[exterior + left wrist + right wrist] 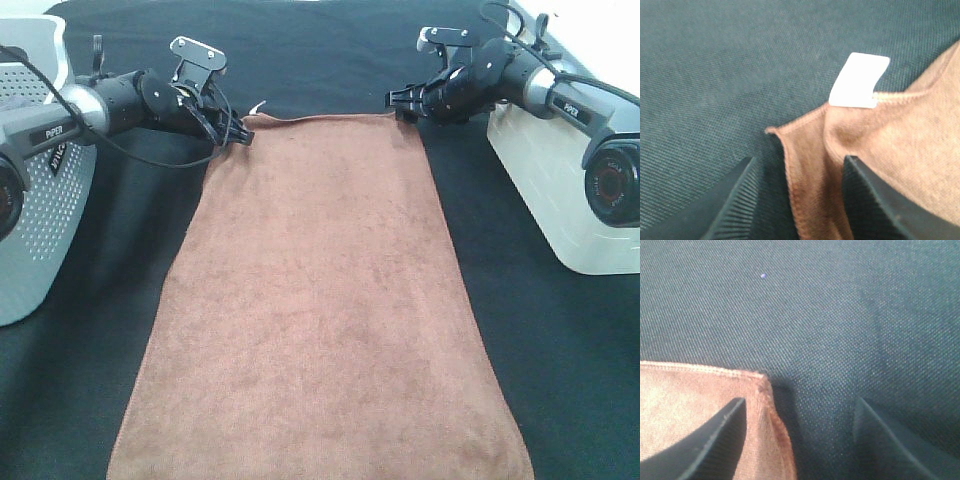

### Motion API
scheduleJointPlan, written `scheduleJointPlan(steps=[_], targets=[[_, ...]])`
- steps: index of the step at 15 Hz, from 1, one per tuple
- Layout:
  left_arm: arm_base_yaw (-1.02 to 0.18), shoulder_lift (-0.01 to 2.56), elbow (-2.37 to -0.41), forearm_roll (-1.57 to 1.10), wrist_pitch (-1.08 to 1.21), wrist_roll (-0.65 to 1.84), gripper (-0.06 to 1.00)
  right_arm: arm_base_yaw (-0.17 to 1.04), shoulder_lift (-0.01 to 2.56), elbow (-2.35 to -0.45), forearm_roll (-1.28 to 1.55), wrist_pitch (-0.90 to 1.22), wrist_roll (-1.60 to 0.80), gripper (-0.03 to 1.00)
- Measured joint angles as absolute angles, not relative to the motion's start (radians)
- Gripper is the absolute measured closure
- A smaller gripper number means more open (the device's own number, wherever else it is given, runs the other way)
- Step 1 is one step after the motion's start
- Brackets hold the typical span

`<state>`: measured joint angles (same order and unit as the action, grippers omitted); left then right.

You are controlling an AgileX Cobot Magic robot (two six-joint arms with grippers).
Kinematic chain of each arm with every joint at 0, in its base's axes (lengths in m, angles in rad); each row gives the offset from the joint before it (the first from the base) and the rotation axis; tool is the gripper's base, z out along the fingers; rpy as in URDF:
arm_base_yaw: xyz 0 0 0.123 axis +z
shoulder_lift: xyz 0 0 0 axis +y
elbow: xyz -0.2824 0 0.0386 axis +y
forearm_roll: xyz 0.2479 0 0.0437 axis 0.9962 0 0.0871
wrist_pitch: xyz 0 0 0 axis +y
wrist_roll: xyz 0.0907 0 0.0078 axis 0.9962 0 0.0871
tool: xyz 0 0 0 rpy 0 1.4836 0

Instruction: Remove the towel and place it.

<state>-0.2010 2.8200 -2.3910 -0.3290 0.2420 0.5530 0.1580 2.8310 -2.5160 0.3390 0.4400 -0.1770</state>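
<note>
From high up, the towel (318,300) is lying flat and spread out on the black cloth (560,380) covering the table, running from the near edge toward the far side. The left gripper (243,133) is sitting at its far left corner, by the small white tag (258,106), and the right gripper (398,103) is sitting at its far right corner. A white perforated basket (40,200) is standing at the left and a white bin (560,190) at the right. In the left wrist view, the jaws are standing apart, straddling the rumpled towel corner (810,150) without pinching it, the tag (859,80) just beyond. In the right wrist view, the jaws are gaping wide, one finger (715,440) lying over the towel corner (690,400), the other over bare cloth.
</note>
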Motion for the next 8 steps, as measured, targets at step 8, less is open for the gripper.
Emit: scheduleJointPlan(steps=[8], targets=[[-0.199, 2.819, -2.395, -0.151, 0.291, 0.464, 0.47, 0.158, 2.831, -2.516, 0.336, 0.446, -0.177, 0.36]])
